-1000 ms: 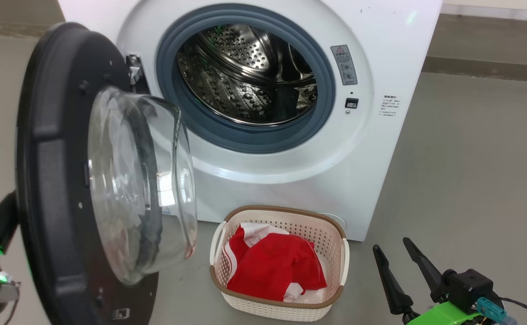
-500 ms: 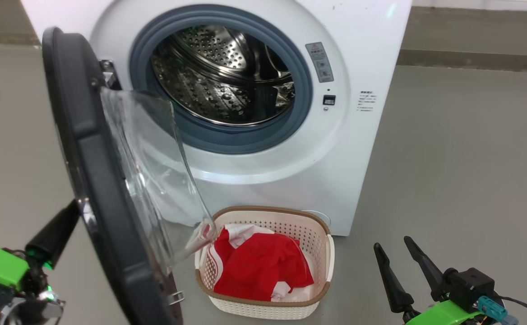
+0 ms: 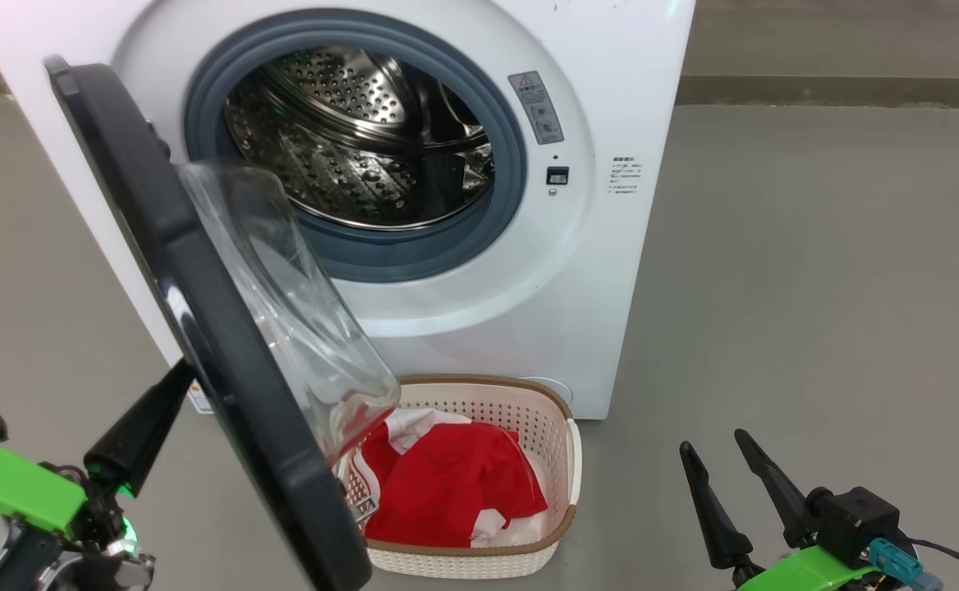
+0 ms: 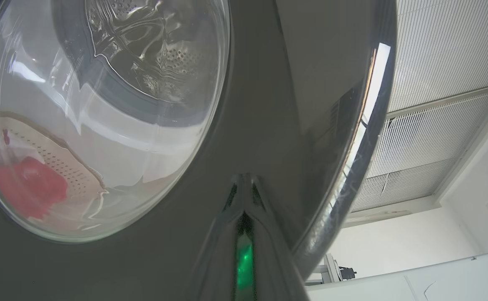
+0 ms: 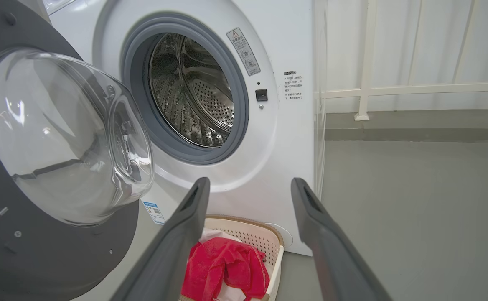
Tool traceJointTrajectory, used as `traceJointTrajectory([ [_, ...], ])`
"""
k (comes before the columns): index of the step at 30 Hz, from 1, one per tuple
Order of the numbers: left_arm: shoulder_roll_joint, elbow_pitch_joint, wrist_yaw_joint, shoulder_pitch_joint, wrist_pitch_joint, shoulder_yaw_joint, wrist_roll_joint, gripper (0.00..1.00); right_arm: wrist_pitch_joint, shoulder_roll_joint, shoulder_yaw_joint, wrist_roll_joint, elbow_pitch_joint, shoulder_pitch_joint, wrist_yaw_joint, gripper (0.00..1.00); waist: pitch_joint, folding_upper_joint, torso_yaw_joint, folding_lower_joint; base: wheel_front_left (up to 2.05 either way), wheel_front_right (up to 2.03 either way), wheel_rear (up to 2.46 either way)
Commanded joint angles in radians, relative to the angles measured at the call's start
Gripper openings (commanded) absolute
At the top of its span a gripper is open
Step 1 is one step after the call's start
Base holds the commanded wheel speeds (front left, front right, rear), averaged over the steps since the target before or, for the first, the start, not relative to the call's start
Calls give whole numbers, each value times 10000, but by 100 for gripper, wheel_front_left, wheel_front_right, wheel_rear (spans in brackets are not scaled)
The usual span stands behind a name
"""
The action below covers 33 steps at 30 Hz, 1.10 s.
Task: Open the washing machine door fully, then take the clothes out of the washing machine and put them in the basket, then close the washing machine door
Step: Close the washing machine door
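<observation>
Black and glossy, the rim of the washing machine door (image 3: 208,328) stood about halfway between open and shut, hinged at the left of the opening, its free edge towards us. Its clear glass bowl (image 3: 299,328) bulged towards the washing machine (image 3: 586,271) and, in the head view, overlapped the left corner of the basket (image 3: 520,414); we could not tell whether they touched. The steel drum (image 3: 348,139) looked empty, and the red clothes (image 3: 455,484) lay heaped in the basket on the floor (image 3: 816,287), just in front of the machine.

Our left fingers (image 4: 227,234) were pressed together, holding nothing, their tips against the door's outer face near its rim. So the door lay between those fingers and the opening, and we judged that closing it meant pushing straight ahead from the tips, round the hinge, towards the grey rubber ring (image 3: 504,205).

Our right fingers (image 3: 713,509) were spread and empty, low at the right, well apart from the door. The left arm was plainly the nearer one for the job.
</observation>
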Motion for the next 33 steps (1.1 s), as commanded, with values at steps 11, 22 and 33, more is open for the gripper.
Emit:
traceJointTrajectory([
  [11, 114, -556, -279, 225, -571, 66, -286, 22, -65, -81, 145, -62, -157, -464, 65, 100, -134, 0, -75, 0, 0, 0, 0],
  [22, 113, -809, -1491, 607, -1972, 313, 235, 100, -65, -49, 175, -150, -116, -434, 65, 100, -198, 0, 61, 0, 0, 0, 0],
  [33, 1330, -830, -3403, 1473, -5420, -513, 5498, 100, -65, -31, 102, -188, -117, -463, 65, 100, -71, 0, 110, 0, 0, 0, 0],
])
